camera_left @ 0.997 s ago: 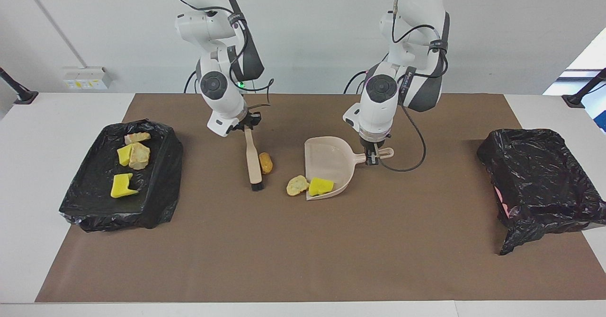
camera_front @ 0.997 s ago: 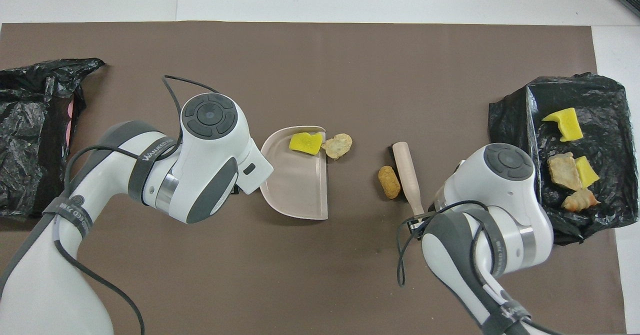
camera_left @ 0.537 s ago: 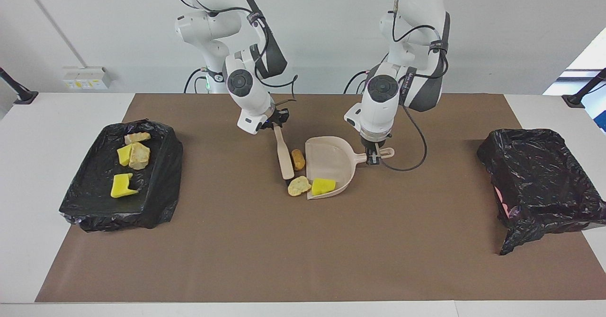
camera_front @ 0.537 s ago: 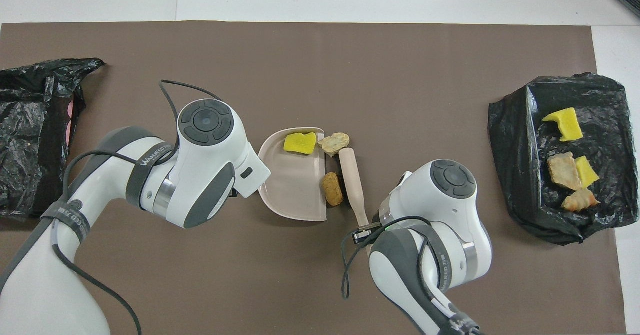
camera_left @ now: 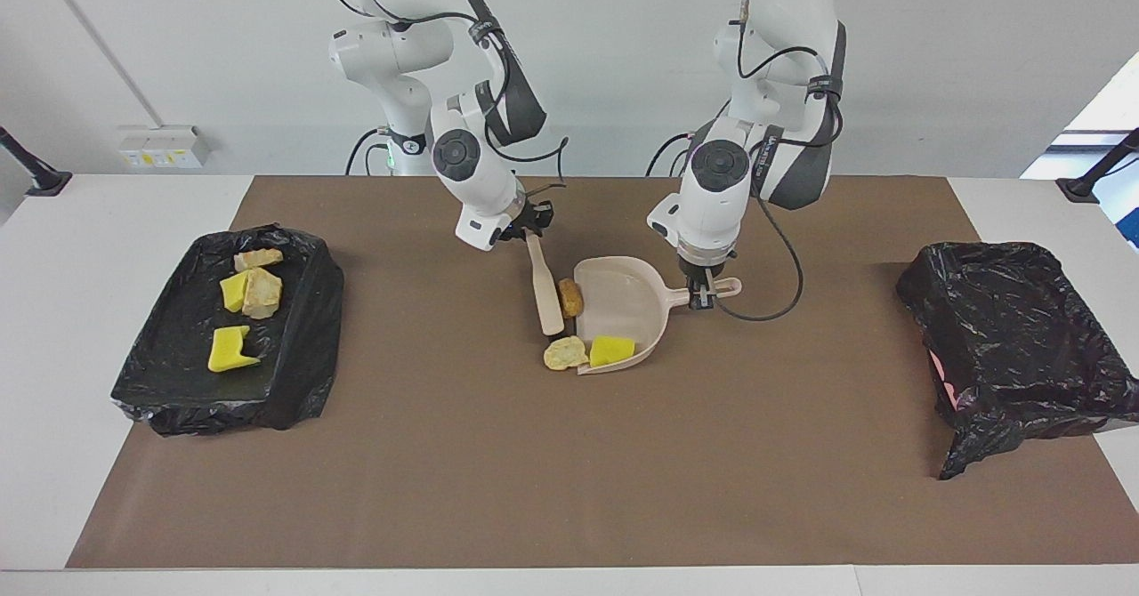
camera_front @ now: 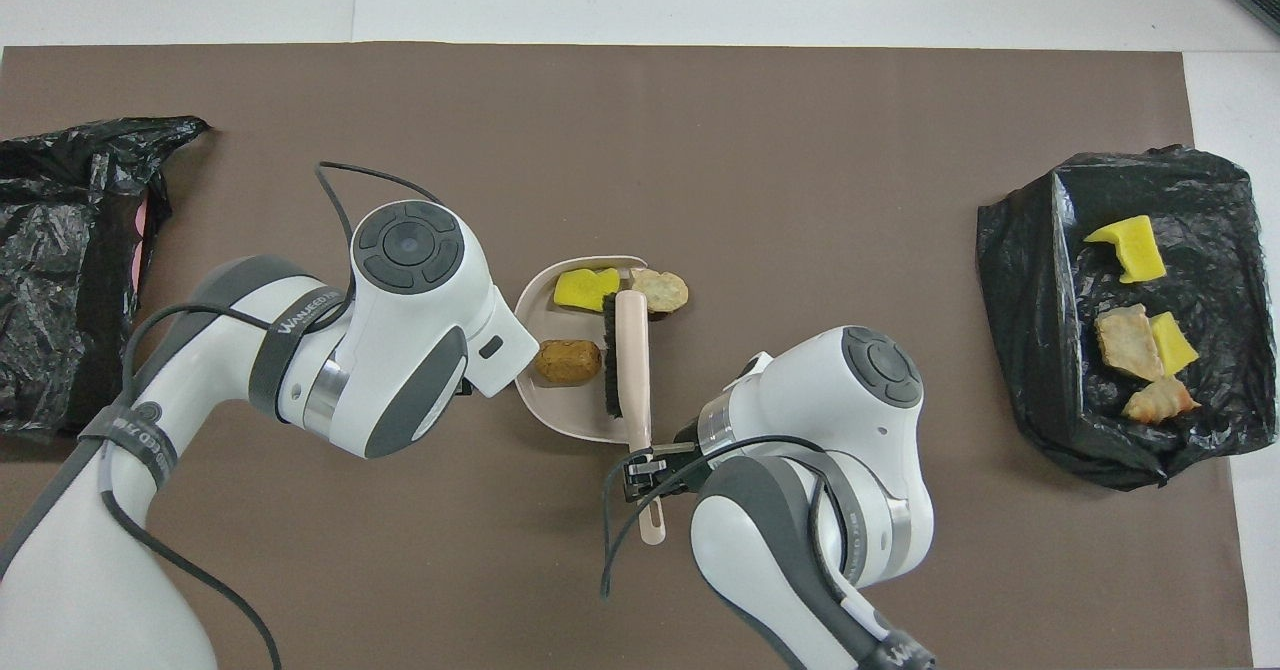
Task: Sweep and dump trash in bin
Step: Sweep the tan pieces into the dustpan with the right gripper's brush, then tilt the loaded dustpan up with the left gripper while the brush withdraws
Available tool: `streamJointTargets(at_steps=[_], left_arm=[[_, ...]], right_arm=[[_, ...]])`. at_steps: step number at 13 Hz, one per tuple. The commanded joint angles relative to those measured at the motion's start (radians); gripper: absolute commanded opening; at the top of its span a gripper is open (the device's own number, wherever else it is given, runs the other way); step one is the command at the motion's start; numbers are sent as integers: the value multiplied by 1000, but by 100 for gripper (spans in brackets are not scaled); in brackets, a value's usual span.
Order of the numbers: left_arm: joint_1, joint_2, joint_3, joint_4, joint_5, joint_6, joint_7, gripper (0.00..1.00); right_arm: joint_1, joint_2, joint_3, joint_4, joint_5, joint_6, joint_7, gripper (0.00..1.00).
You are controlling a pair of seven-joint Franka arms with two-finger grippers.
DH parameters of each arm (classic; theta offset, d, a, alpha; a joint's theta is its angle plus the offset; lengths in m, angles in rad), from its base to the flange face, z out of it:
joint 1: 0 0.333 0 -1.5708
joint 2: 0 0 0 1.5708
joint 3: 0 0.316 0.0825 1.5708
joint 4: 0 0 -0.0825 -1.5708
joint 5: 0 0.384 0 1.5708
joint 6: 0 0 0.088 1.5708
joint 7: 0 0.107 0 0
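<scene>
Right end effector [camera_left: 531, 233]: the brush's handle is being held tight in its shut fingers, over the surface nearer to the robots than the dustpan's open edge.
Left end effector [camera_left: 704, 292]: the dustpan's handle is being held in its closed fingers, toward the left arm's end of the dustpan.
Brush [camera_front: 633, 352]: it is being held slanted, and its dark bristles are being pressed along the dustpan's open edge.
Dustpan [camera_left: 623, 298]: it is being kept flat on the brown mat [camera_left: 534, 489] in the middle of the surface.
Brown lump [camera_front: 567, 361]: it is being kept inside the dustpan, just beside the bristles.
Yellow chunk [camera_front: 586, 288]: it is being kept inside the dustpan too, farther from the robots than the brown lump.
Tan lump [camera_front: 660, 290]: it is being left on the mat at the dustpan's open edge, beside the brush tip.
Black-lined tray [camera_left: 294, 365]: it is being kept at the right arm's end, and four more scraps [camera_left: 245, 292] are being held in it.
Bin [camera_left: 1023, 347]: it is being kept at the left arm's end, lined with a black bag.
</scene>
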Motion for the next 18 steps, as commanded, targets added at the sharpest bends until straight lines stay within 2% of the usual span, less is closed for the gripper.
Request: streamJointTargets(at_steps=[1,2,4,5,7,8,10,12,13,15,17,18], left_arm=[[23,-39,-3,-56,17,20,6,0],[25,-40,-3,-65,16,21,1,0],[25,-52,-3,-92,14,52,-11,0],[25,-63,-3,-123,14,87,-10,0],[28,-63,-1,-144,14,142,-19,0],[40,-63,-1,-145,14,145,-42,0],[43,-63,-1,-145,14,147,-59,0],[43,-65,-1,-148,14,142,-60,0],[43,-71,-1,-154,14,142,-60,0],[43,-71,-1,-158,14,141,-59,0],[58,-71,-1,-157,16,139,-41,0],[61,-69,-1,-151,16,138,-24,0]], right_arm=[[-45,-54,-26,82,-106,-164,93,0],[-80,-40,-20,141,-218,-232,104,0],[-88,-13,-14,192,-466,-257,98,0],[-94,13,-15,201,-539,-253,86,0],[-87,117,-14,244,-668,-236,68,0],[-81,151,-14,247,-683,-215,68,0],[-62,156,-9,226,-641,-210,64,0],[-41,147,3,213,-439,-198,65,0],[-33,147,5,212,-309,-166,66,0],[37,142,5,207,-159,-77,95,0],[45,132,3,219,-168,-85,178,0],[45,97,-3,216,-177,-107,190,0]])
